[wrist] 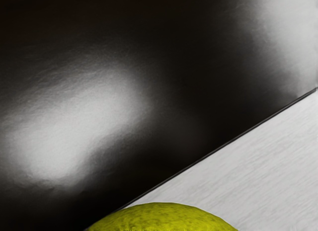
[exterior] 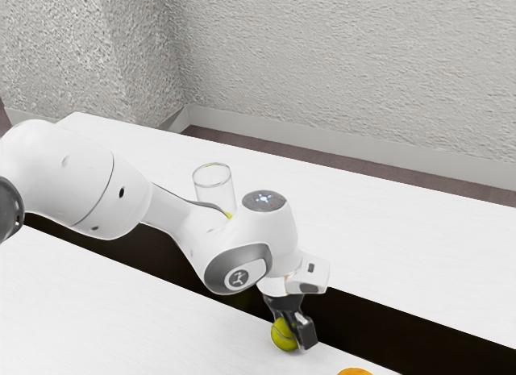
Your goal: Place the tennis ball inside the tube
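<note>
One orange thing [exterior: 355,372], nearest, just toward the exterior view's right of the ball [exterior: 282,335]; probably no part of the job. Ball at the tool [exterior: 295,335], on or just over the near white table [exterior: 121,286], contact unclear. Tool pointed down at the ball, presumably to secure a roll-prone shape; impossible to tell whether open or closed on it. Just beyond the ball, a dark strip [exterior: 379,331], likely calling for a raised carry. Farther beyond the ball, toward the exterior view's left, the clear tube [exterior: 214,181], upright, mouth up, apparently for a drop from above; foot hidden behind the arm [exterior: 189,234].
</note>
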### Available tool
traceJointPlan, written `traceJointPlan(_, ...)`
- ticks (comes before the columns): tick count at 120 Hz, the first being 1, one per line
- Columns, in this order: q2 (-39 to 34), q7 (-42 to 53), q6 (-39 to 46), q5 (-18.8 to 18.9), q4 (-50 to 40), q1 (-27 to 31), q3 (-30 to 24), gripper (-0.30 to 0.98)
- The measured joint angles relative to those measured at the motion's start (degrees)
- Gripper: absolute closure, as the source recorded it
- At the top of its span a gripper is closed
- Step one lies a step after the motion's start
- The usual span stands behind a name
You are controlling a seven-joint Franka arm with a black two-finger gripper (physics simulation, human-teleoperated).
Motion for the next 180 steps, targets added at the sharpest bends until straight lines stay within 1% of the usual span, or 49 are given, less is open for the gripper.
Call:
traceJointPlan(22, -0.3, -0.4, -0.5, 0.0, 0.0, -0.1, -0.1, 0.14)
traceJointPlan(49, -0.5, -0.8, -1.8, 0.0, 0.0, -0.2, 0.0, 0.25)
traceJointPlan(65, -0.6, -1.1, -2.1, 0.3, 0.1, -0.2, 0.0, 0.27)
traceJointPlan(82, -2.9, -1.3, -4.2, 0.3, 1.4, -0.1, 0.2, 0.27)
traceJointPlan(98, -4.4, -1.2, -10.4, 0.0, 8.3, -0.1, 3.7, 0.26)
traceJointPlan(117, -5.5, 0.9, -19.1, -2.5, 17.7, 0.0, 9.1, 0.26)
traceJointPlan(137, -5.8, 3.7, -29.2, -3.2, 28.9, -0.1, 11.3, 0.27)
traceJointPlan(160, -5.4, 7.1, -38.2, -2.7, 36.9, 0.2, 15.9, 0.27)
traceJointPlan(180, -5.0, 10.2, -43.4, -1.9, 39.2, 0.4, 20.8, 0.27)
